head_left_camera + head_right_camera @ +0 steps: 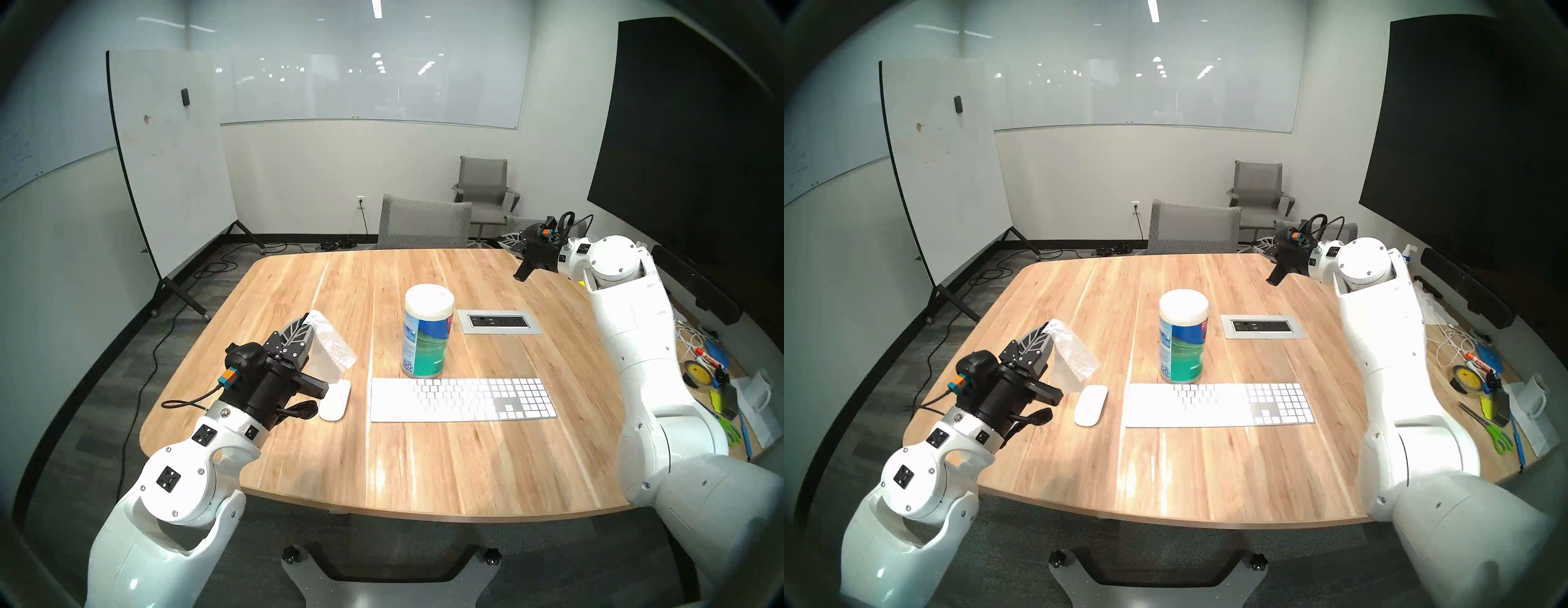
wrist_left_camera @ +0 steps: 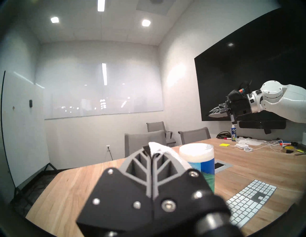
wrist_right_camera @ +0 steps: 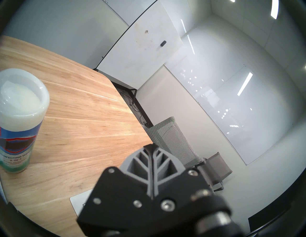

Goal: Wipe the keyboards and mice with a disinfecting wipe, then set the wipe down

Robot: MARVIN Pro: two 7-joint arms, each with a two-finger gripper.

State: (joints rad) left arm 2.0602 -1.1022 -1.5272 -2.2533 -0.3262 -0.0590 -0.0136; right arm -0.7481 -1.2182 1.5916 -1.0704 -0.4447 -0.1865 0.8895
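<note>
My left gripper is shut on a thin white disinfecting wipe, which hangs down from its tips above the table's left part. Just below and in front of the hanging wipe lies the glossy white mouse, partly covered by my wrist in the head left view and fully seen as the mouse in the head right view. Right of it lies the wide white keyboard. In the left wrist view the wipe bunches at the fingertips. My right gripper is shut and empty, raised over the table's far right corner.
A tall blue-green wipe canister with a white lid stands just behind the keyboard. A grey power outlet plate is set into the table. Grey chairs stand at the far edge. Cables, scissors, tape and tissue clutter the far right side.
</note>
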